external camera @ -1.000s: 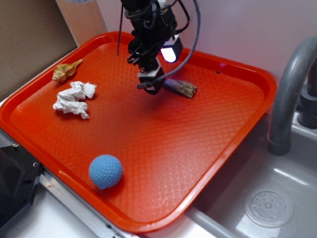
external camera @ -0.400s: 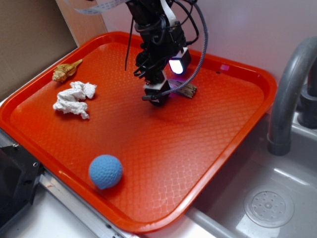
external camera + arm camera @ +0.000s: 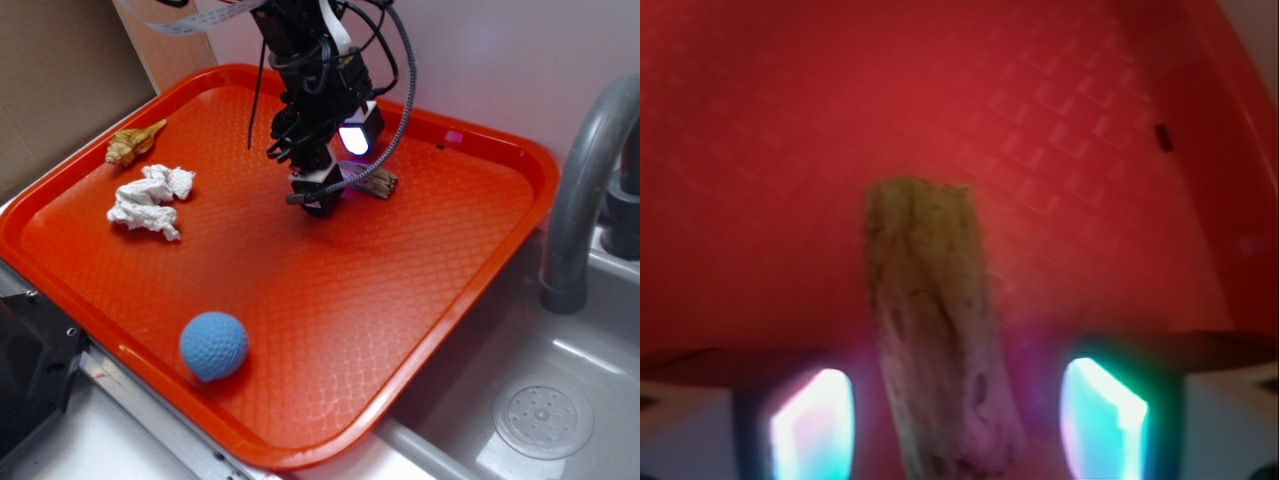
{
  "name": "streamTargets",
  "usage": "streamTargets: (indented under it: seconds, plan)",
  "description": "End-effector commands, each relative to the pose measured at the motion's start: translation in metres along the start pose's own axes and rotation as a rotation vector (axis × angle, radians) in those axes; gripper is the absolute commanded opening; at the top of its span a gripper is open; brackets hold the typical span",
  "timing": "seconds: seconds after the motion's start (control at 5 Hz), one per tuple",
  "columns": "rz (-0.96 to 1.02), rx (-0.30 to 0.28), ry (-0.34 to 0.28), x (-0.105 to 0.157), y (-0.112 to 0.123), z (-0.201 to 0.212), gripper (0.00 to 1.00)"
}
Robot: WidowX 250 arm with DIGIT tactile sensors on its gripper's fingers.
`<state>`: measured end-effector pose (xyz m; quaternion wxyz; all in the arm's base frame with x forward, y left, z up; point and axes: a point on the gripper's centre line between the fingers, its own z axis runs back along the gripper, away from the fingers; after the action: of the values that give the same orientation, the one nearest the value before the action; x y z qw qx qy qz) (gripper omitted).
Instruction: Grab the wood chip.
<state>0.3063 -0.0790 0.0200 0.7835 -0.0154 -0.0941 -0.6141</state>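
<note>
Scene: you are looking at an orange tray (image 3: 420, 300) beside a grey sink, with the robot arm reaching down over the tray's far middle.
Wood chip: the wood chip (image 3: 935, 340) lies flat on the tray floor. In the exterior view only its blunt end (image 3: 380, 183) shows past the arm.
Gripper: the gripper (image 3: 955, 415) is low over the tray, its jaws spread apart. In the wrist view the two fingers (image 3: 810, 420) stand one on each side of the chip, with red tray visible between each finger and the wood. Nothing is held.
Step in hand: this looks like the end of the approach, with the chip bracketed but not yet squeezed.
Next move: you likely need a short final descent if the tips are not yet at tray level, which the views do not settle, then a closing of the jaws across the chip's narrow width.
Other things: a tan seashell (image 3: 133, 143), crumpled white paper (image 3: 150, 200) and a blue ball (image 3: 213, 346) sit well apart from the gripper.
</note>
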Motion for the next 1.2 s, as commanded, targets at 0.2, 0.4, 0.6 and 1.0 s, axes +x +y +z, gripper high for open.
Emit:
streamTargets:
  seconds: [0.2, 0.4, 0.6, 1.0]
  plan:
    - [-0.063, 0.014, 0.015, 0.018, -0.017, -0.007, 0.00]
    - [0.173, 0.096, 0.066, 0.008, -0.006, 0.028, 0.00]
    - [0.403, 0.209, 0.150, -0.010, -0.006, 0.082, 0.00]
    - [0.899, 0.248, 0.211, -0.036, -0.025, 0.168, 0.00]
